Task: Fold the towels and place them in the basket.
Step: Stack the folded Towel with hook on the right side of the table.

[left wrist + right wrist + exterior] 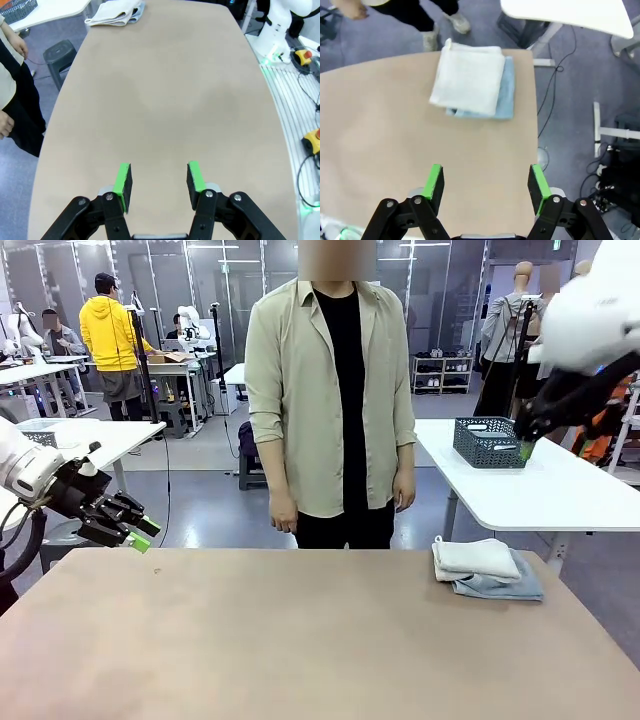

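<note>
Two folded towels lie stacked at the far right corner of the tan table (300,640): a cream-white towel (476,557) on a grey-blue towel (500,587). From above, in the right wrist view, the white towel (469,76) covers most of the blue one (507,95). My right gripper (486,184) hangs high over them, open and empty; in the front view it (525,447) is at the upper right. My left gripper (138,532) is open and empty over the table's left end, with bare tabletop between its pads (123,181). The dark mesh basket (490,441) stands on a white side table.
A person in a beige shirt (330,400) stands at the far edge of the table, arms down. The white side table (540,490) stands behind on the right. A stool (59,52) and floor cables (555,75) lie beside the table.
</note>
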Robot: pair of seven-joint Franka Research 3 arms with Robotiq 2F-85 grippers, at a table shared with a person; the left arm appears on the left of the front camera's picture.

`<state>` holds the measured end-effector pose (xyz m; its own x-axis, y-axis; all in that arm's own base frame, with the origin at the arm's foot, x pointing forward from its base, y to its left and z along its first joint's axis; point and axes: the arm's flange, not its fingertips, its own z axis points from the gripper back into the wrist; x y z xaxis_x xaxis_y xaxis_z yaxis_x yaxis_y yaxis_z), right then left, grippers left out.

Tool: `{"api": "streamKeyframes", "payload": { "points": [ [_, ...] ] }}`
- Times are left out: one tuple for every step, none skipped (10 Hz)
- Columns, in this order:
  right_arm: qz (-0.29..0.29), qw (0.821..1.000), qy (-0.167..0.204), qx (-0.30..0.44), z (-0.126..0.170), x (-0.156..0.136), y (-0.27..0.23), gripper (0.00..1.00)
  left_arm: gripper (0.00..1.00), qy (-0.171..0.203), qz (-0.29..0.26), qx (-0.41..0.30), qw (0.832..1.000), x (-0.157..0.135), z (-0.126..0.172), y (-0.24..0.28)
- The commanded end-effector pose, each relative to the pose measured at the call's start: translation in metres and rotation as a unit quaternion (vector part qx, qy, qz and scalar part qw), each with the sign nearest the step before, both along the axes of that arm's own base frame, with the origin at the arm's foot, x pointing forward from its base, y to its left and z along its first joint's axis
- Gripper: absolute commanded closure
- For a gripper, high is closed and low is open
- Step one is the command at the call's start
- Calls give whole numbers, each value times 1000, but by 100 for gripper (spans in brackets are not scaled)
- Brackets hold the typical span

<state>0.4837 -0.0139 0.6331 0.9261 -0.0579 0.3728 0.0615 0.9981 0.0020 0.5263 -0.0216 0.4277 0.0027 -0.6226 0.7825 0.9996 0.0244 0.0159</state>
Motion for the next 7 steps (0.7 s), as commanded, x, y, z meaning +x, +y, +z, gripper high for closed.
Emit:
{"api": "streamKeyframes", "payload": {
  "points": [
    [17,1000,15,21,9,-36,-2,16,43,-1,0,0,1000,-2,1,0],
    [14,1000,15,16,20,-60,2,16,43,-1,0,0,1000,-2,1,0],
    [23,1000,10,6,24,-80,6,16,43,-1,0,0,1000,-2,1,0],
    [32,999,10,-3,21,-92,8,16,43,-1,0,0,1000,-2,1,0],
    [49,999,13,-3,16,-96,8,16,43,-1,0,0,1000,-2,1,0],
    [54,999,1,7,12,-92,7,16,43,-1,0,0,1000,-2,1,0],
    [25,1000,13,8,30,-92,11,16,43,-1,0,0,1000,-2,1,0]
  ]
}}
